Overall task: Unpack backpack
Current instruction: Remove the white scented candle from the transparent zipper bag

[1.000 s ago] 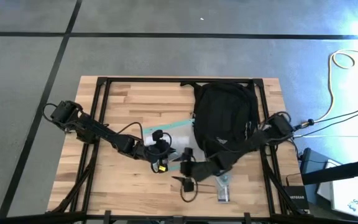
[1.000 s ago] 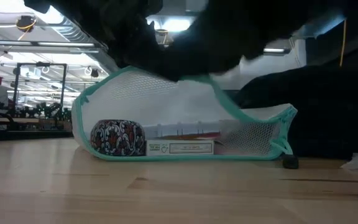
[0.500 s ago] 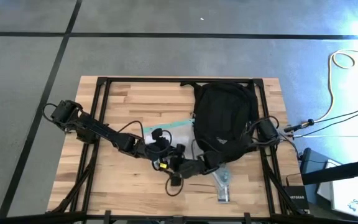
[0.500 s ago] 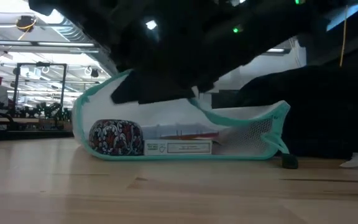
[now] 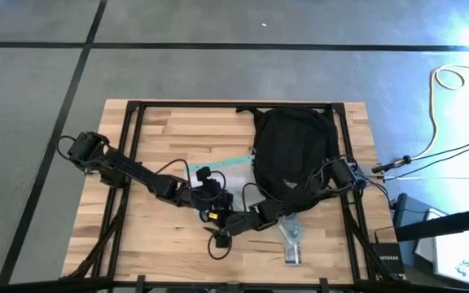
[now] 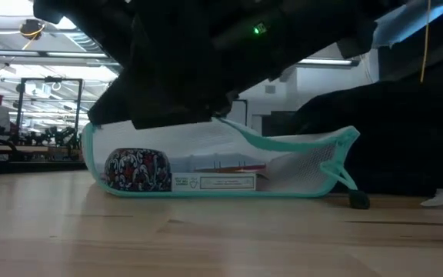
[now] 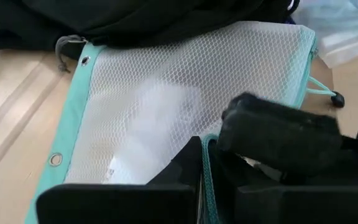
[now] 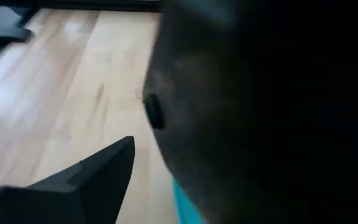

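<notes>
Wooden tabletop (image 5: pixel 169 130) with the black backpack (image 5: pixel 293 150) lying toward the far right side. Left gripper (image 7: pixel 207 168) is pinched tight on the teal edge of the mesh pouch (image 7: pixel 179 106), which sits just beside the backpack. Right gripper (image 5: pixel 218 236) is right beside it near the front, fingers spread wide, holding nothing I can see.

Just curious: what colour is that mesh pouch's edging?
Teal, on the pouch; clearest in the low view.

NETGEAR can be made out on the black box at the right; the white label (image 6: pixel 212 183) on the box inside the mesh pouch (image 6: pixel 283 165) is illegible.
</notes>
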{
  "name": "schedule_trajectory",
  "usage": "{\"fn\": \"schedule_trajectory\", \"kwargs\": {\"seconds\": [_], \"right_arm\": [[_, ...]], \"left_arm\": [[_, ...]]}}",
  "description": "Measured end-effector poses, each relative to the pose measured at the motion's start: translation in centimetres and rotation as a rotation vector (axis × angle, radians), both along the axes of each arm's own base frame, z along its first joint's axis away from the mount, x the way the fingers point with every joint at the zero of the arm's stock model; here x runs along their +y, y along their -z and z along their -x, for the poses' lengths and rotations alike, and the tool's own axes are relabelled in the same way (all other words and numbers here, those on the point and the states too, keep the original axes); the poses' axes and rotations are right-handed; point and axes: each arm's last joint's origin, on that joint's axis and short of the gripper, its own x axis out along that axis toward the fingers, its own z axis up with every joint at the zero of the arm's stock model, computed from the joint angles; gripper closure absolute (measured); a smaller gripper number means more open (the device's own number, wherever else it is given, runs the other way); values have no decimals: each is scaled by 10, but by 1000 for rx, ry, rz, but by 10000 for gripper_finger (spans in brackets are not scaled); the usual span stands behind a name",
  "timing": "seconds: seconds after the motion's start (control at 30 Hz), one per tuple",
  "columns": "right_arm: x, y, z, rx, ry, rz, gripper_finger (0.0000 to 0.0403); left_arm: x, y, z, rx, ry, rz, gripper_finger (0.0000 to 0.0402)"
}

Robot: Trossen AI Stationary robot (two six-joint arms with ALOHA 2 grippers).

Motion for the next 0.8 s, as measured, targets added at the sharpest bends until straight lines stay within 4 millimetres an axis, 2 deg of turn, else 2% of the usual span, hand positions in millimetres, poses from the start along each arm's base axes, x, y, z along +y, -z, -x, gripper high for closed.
{"fn": "schedule_trajectory", "kwargs": {"seconds": [0.33, 0.6, 0.8], "right_arm": [[-3, 9, 5, 101, 7, 33, 86], [-2, 7, 3, 60, -35, 47, 86], [-1, 21, -2, 47, -79, 16, 86]], "left_arm": [[3, 4, 3, 50, -26, -40, 401], [3, 3, 3, 42, -33, -23, 401], [3, 4, 4, 67, -17, -19, 401]]}}
